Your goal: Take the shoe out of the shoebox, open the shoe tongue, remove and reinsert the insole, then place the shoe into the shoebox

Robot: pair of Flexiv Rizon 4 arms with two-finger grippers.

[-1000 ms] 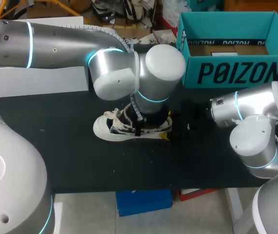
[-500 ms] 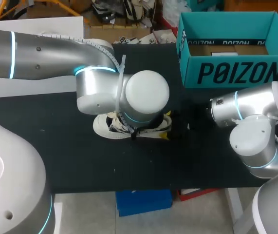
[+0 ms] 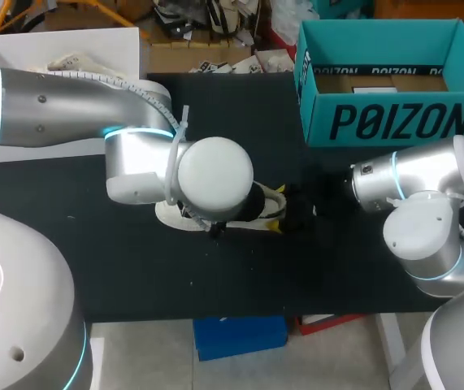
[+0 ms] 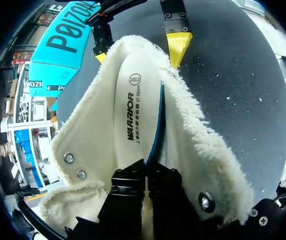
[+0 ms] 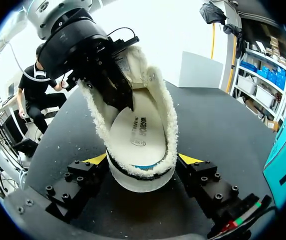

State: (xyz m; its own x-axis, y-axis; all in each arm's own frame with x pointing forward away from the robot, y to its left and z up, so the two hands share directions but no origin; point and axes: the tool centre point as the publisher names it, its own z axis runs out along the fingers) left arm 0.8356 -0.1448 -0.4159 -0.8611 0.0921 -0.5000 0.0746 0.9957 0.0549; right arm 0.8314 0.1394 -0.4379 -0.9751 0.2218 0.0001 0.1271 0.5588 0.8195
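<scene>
A white shoe (image 3: 166, 216) with fleece lining (image 4: 193, 130) lies on the black table, mostly hidden under my left arm in the head view. My right gripper (image 5: 143, 159) is shut on the shoe's heel (image 5: 140, 175), one yellow tip against each side. My left gripper (image 4: 147, 170) reaches into the shoe from above, and its black fingers are shut on the raised edge of the white insole (image 4: 132, 115), whose blue underside shows. From the right wrist view the left gripper (image 5: 125, 100) sits over the insole (image 5: 140, 132). The teal shoebox (image 3: 394, 122) stands open at the back right.
A white bin (image 3: 61, 49) holding a pale item stands at the back left. My right arm's elbow joints (image 3: 427, 203) bulk up at the right, near the front of the shoebox. The black table top (image 3: 134, 276) runs to its front edge below the shoe.
My left arm's wrist has swung left and down over the shoe, and its fingers have closed from partly open to shut on the insole's edge. The right arm and the shoe have stayed put.
</scene>
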